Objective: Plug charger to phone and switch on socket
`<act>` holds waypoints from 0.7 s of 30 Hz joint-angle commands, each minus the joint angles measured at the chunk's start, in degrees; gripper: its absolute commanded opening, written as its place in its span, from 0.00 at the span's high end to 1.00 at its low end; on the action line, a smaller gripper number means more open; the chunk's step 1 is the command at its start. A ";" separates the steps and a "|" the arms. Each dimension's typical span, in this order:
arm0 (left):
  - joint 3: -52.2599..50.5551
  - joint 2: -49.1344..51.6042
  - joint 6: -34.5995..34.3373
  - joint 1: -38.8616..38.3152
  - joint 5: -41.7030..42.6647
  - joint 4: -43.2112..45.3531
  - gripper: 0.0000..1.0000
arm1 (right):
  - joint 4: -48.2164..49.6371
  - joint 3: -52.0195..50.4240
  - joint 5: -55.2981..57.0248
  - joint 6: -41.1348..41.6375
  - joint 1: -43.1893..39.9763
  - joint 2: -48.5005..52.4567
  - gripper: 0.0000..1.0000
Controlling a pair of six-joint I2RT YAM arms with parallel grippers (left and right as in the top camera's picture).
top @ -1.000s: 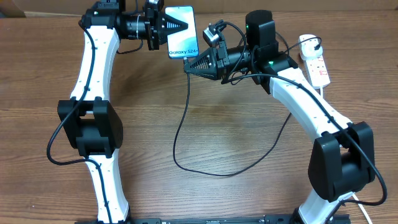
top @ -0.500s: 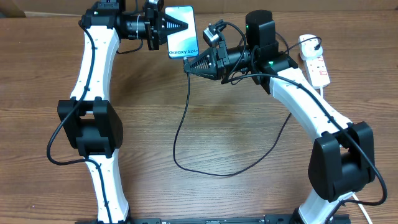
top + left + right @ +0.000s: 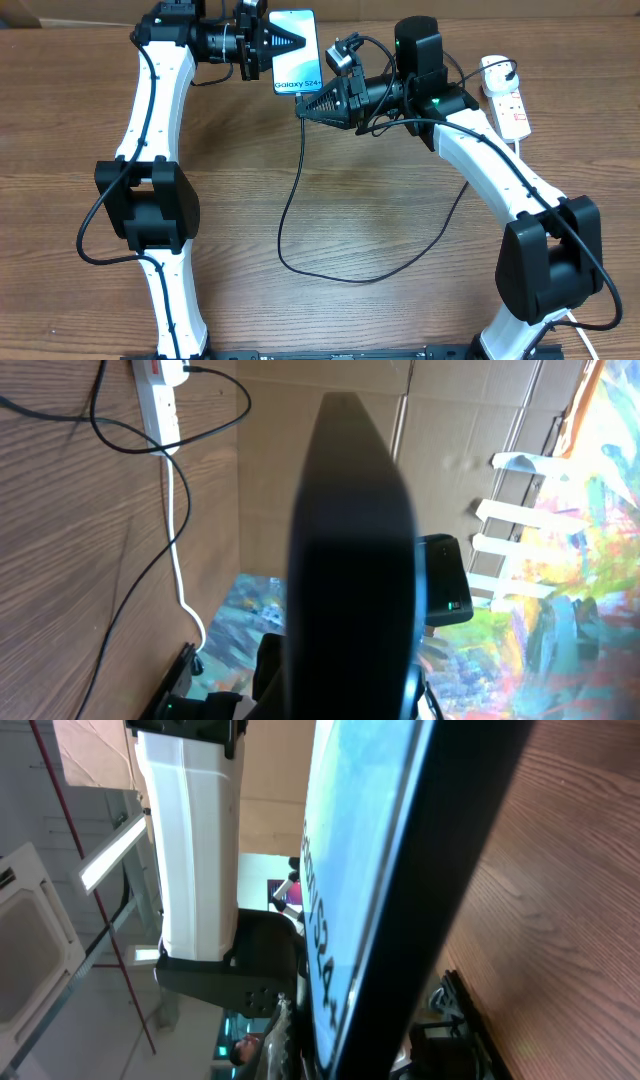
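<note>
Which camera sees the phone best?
The overhead view: the phone shows most of its bright screen and lettering. The right wrist view catches only a slanted close-up strip of screen and black rim. The left wrist view shows just a dark blur of it.

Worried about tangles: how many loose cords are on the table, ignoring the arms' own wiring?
2: the black charger cable looping across the table, and the white cord leaving the power strip at far right. Others may be hidden.
</note>
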 commanded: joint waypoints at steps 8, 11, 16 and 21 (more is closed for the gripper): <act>1.20 -0.79 0.07 -0.68 4.61 0.02 0.96 | 0.39 0.50 1.09 0.17 0.02 -0.24 0.96; 1.20 -0.79 0.07 -0.68 4.61 0.04 0.96 | 0.39 0.50 1.11 0.17 0.02 -0.24 0.96; 1.20 -0.79 0.09 -0.68 4.61 0.02 0.95 | 0.39 0.50 1.11 0.20 -0.04 -0.24 0.96; 1.20 -0.79 0.22 -0.70 4.61 0.04 0.96 | 0.39 0.50 1.31 0.44 -0.59 -0.24 0.96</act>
